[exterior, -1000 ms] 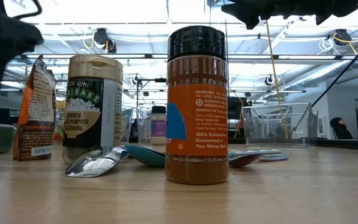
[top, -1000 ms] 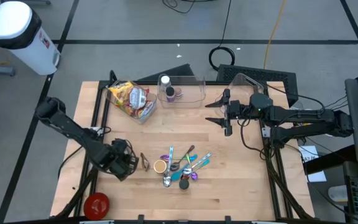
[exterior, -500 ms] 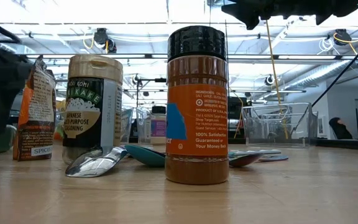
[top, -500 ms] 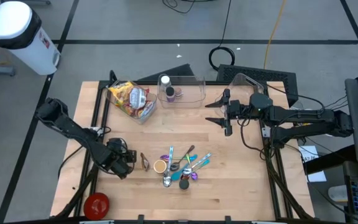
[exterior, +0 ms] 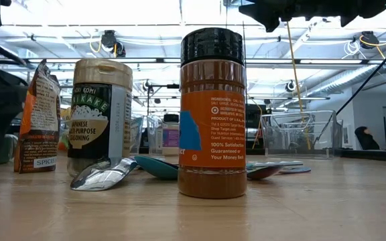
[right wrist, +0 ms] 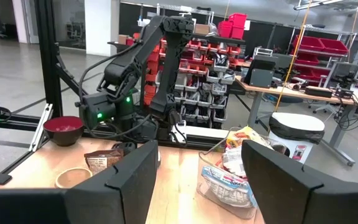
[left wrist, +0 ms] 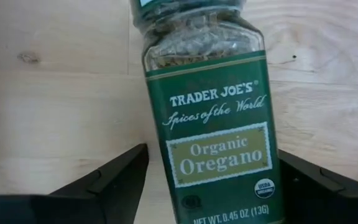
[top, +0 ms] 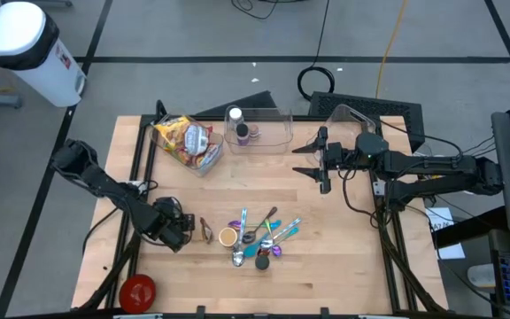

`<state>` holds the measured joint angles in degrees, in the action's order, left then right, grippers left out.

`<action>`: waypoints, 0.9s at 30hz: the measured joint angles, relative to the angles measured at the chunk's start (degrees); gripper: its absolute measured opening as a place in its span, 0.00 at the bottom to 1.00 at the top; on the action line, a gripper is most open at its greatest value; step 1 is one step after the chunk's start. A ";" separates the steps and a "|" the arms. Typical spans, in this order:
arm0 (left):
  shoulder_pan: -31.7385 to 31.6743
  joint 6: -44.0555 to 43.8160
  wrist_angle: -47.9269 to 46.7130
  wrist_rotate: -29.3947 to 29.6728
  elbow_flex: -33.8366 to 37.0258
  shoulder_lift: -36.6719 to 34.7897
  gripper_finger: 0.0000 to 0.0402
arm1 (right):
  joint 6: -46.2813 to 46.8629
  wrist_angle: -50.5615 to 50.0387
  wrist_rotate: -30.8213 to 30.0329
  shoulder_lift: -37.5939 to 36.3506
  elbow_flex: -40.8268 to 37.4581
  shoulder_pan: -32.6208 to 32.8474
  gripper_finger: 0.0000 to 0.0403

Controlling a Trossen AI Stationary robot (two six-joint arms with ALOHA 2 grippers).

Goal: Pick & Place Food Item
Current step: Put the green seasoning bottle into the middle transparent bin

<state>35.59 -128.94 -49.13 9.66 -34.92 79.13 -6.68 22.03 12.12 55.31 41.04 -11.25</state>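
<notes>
Left gripper (top: 184,232) nudged back since a second ago, jaws spread around the oregano jar (left wrist: 211,118). Rigid, slick glass; grab mid-label. Right gripper (top: 317,160) hangs open.

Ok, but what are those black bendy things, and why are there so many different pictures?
They are two robot arms at a wooden table. One picture looks down from above, one peeks across the tabletop, and two come from small cameras on the arms' wrists. On the table are a heap of colourful spoons, a red bowl, clear plastic bins and a brown spice bottle with a black cap. The left tool is open around a green-labelled glass jar of oregano, not squeezing it. The right tool is open, holding nothing.
</notes>
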 joint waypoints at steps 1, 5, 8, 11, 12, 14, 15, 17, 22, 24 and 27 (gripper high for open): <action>0.00 1.03 0.48 0.25 0.02 0.00 0.73 | 0.00 -0.01 0.01 0.00 0.00 0.00 0.56; -0.33 7.73 1.03 -1.68 0.07 0.02 0.70 | 0.00 -0.01 0.01 0.00 0.00 0.00 0.56; -0.59 9.98 0.58 -2.84 0.07 0.02 0.62 | 0.00 -0.01 0.00 0.00 0.00 0.00 0.56; -1.01 11.24 0.49 -3.09 0.02 -0.12 0.51 | 0.00 -0.03 0.00 0.00 0.00 0.00 0.56; -1.28 12.32 0.42 -3.21 -0.01 -0.24 0.50 | 0.00 -0.03 0.00 0.00 0.00 0.00 0.56; -1.89 14.89 -0.63 -3.53 -0.47 -0.60 0.50 | 0.00 -0.03 0.00 0.00 0.00 0.00 0.56; -2.27 16.09 -1.43 -3.65 -0.98 -1.08 0.50 | 0.02 -0.03 0.00 0.00 0.00 0.00 0.56; -3.01 18.34 -3.05 -3.28 -1.97 -2.45 0.50 | 0.00 -0.01 -0.02 0.00 0.00 0.00 0.56; -4.62 25.80 -7.33 3.31 -6.12 -6.13 0.50 | 0.02 -0.05 -0.02 0.00 0.00 0.00 0.56; -5.26 30.47 -7.05 9.10 -8.25 -8.00 0.50 | 0.02 -0.12 -0.04 0.00 0.00 0.00 0.56; -6.21 47.57 -2.63 22.08 -10.91 -10.41 0.50 | 0.03 -1.27 -0.04 -0.02 0.00 0.00 0.56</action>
<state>29.38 -81.37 -51.76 31.74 -45.83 68.72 -6.65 20.76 12.08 55.29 41.04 -11.25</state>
